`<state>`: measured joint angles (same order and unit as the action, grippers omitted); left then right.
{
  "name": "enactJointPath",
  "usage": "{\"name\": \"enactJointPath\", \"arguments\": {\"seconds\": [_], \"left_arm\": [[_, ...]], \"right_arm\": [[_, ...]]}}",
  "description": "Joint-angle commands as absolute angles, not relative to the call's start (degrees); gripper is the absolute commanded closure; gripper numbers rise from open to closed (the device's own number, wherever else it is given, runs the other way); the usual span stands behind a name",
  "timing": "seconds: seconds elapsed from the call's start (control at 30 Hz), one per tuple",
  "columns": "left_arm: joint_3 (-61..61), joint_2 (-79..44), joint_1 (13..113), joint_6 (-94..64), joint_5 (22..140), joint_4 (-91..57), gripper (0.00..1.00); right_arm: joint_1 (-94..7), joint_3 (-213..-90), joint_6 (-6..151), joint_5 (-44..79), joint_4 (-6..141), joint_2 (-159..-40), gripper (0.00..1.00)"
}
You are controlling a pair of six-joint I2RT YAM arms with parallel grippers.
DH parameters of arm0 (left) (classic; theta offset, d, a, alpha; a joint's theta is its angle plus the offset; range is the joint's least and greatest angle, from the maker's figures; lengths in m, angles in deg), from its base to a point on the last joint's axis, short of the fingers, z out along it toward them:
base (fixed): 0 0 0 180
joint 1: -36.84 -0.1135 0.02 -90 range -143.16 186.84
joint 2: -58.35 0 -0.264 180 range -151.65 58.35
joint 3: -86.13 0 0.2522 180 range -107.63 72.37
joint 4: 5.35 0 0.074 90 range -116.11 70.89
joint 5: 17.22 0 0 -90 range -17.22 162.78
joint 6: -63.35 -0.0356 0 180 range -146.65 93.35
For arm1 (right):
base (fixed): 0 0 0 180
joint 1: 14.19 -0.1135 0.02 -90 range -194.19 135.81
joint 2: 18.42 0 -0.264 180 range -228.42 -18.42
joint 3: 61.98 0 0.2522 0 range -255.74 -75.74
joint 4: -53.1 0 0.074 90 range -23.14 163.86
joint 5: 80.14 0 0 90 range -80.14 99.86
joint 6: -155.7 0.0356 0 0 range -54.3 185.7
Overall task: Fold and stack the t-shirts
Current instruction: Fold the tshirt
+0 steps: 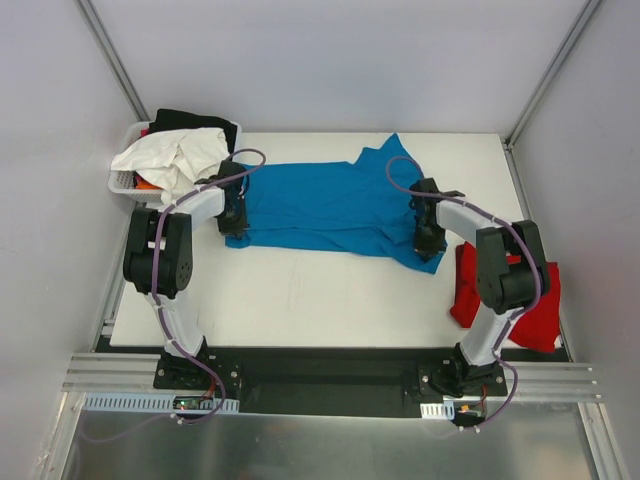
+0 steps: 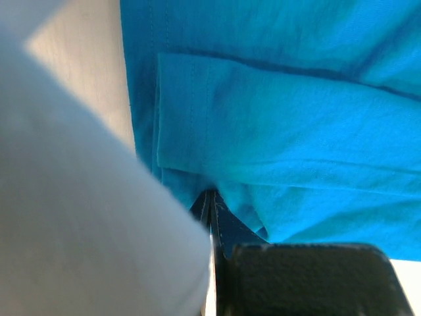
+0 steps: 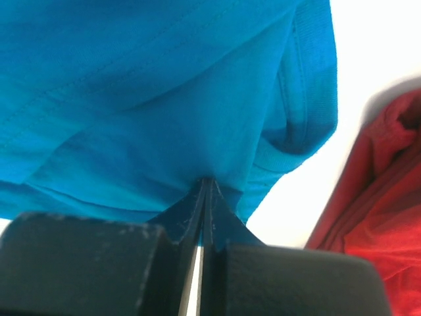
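Across the tabletop's (image 1: 300, 300) middle: blue shirt (image 1: 330, 205) spread out, left pincer (image 1: 233, 222) and right pincer (image 1: 428, 245) clenched on its near corners. First fold, I'd say; next draw both back low toward near edge and let go.

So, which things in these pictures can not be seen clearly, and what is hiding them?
Top view: the right arm covers part of the red t-shirt.
Top view: the white cloth and black cloth cover the basket; an orange thing in it is too small to name.
Left wrist view: a pale blur fills the left side; unidentifiable.
Right wrist view: the edge cuts off the red t-shirt.
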<state>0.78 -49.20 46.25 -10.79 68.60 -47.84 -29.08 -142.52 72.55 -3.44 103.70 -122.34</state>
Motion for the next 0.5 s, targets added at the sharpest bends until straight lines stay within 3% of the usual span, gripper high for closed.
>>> {"name": "enactJointPath", "arguments": {"seconds": [0.0, 0.47], "left_arm": [[4.69, -47.31, 46.68, -10.22, 68.83, -51.63, 1.0], [20.15, -34.65, 46.68, -8.64, 67.42, -51.63, 1.0]], "right_arm": [[-29.39, -138.33, 74.66, -0.69, 103.34, -117.93, 0.99], [-29.39, -125.5, 77.12, 2.12, 104.65, -103.79, 0.99]]}}
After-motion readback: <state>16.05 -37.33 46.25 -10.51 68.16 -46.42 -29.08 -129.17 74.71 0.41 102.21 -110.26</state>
